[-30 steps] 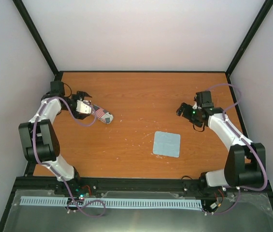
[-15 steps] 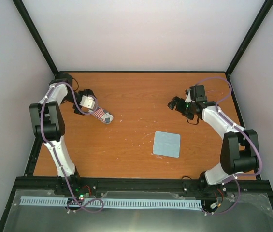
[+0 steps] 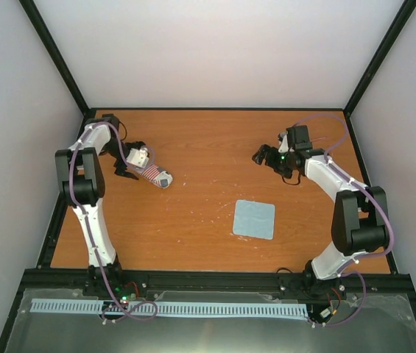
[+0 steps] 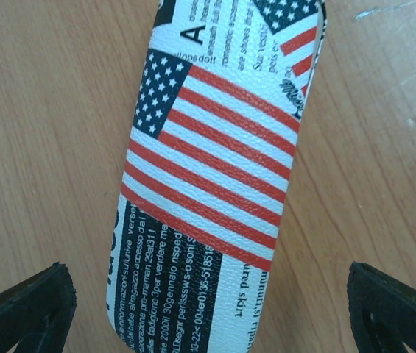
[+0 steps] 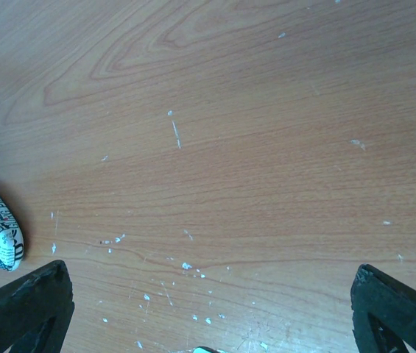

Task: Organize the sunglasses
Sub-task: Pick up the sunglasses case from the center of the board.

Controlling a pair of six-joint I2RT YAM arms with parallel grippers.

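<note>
Left end effector [image 4: 209,312], fingers spread wide, is poised over the flag-printed sunglasses case [image 4: 215,169]; lowering and closing seems next. Right end effector [image 5: 208,312] hangs released.

From where I stand, the left arm [image 3: 75,180] has pulled its elbow in from the left edge and now stretches up along the far-left side of the table [image 3: 208,140]. The left tool [image 3: 134,165] has crept a little to the right, over the far end of the flag-printed case [image 3: 157,176]. The right arm [image 3: 324,175] has drawn up straighter, and the right tool [image 3: 261,156] has slid left and farther away.
</note>
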